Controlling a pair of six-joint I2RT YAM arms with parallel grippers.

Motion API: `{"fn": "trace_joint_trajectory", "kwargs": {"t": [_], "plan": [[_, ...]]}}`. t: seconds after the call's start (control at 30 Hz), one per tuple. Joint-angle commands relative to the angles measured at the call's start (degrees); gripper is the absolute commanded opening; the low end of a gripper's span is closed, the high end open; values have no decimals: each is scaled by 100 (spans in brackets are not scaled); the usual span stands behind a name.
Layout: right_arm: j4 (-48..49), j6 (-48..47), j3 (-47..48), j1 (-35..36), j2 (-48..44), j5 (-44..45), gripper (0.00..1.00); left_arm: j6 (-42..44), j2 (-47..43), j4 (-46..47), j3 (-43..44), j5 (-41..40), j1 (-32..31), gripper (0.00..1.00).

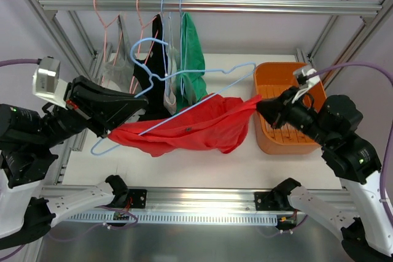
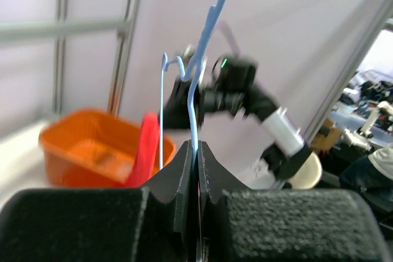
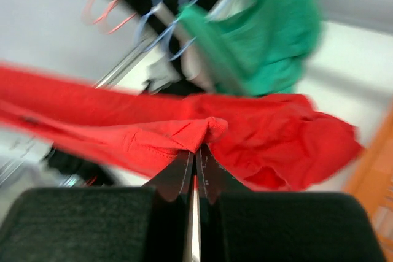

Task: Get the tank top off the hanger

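Note:
A red tank top (image 1: 190,128) hangs stretched in the air between my two arms, still partly on a light blue wire hanger (image 1: 184,90). My left gripper (image 1: 116,128) is shut on the hanger's wire (image 2: 196,115) just below the hook. My right gripper (image 1: 263,106) is shut on a fold of the red tank top (image 3: 202,128) at its right end, beside the orange basket. The hanger's hook (image 1: 142,47) points up and left, off the rail.
An orange basket (image 1: 307,139) sits at the right, also seen in the left wrist view (image 2: 86,151). A metal rail (image 1: 209,5) at the back holds pink and blue hangers with grey, black, white and green garments (image 1: 195,47).

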Motion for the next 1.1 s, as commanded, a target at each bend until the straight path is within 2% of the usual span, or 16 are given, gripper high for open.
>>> {"fn": "trace_joint_trajectory", "kwargs": {"t": [0.0, 0.03, 0.1, 0.13, 0.17, 0.27, 0.3, 0.4, 0.47, 0.5, 0.63, 0.73, 0.77, 0.87, 1.03, 1.07], "plan": [[301, 382, -639, 6, -358, -2083, 0, -62, 517, 1588, 115, 403, -38, 0], [442, 548, -851, 6, -464, -2244, 0, -115, 658, 1834, 89, 439, -38, 0], [732, 681, -1421, 6, -728, -2533, 0, -220, 1019, 2975, -121, 614, -38, 0], [786, 725, -1573, 6, -763, -2657, 0, -238, 1090, 3493, -558, 641, -47, 0], [821, 839, -1713, 6, -799, -2772, 0, -230, 1195, 4490, -814, 598, -82, 0], [1173, 1146, -2311, 23, -895, -3185, 0, 182, 1441, 5683, -1606, 194, -240, 0], [1208, 1174, -2417, 32, -983, -3212, 0, 584, 1537, 6339, -1738, 141, -371, 0], [1244, 1270, -2821, 50, -1228, -3247, 0, 939, 2021, 7631, -2152, 149, -486, 0], [1313, 1323, -3093, 50, -1308, -3239, 0, 948, 2469, 8424, -2398, 149, -486, 0], [1340, 1393, -3182, 50, -1361, -3195, 0, 791, 2653, 9360, -2555, 123, -486, 0], [1419, 1551, -3577, 67, -1405, -2958, 0, 632, 3811, 11507, -2671, 202, -495, 0], [1971, 1929, -4086, 93, -1432, -2984, 0, 789, 4069, 11531, -2513, -113, -547, 0], [2164, 1999, -4210, 94, -1423, -2940, 0, 1007, 4105, 11531, -2496, -471, -591, 0], [2027, 2035, -4500, 120, -1336, -2275, 0, 1648, 4140, 11531, -2443, -1228, -741, 0], [2070, 2018, -4686, 312, -923, -1684, 0, 2344, 4210, 11531, -2197, -1749, -776, 0], [1913, 1896, -4616, 426, -757, -1544, 0, 2789, 4210, 11531, -2153, -1758, -803, 0]]}}
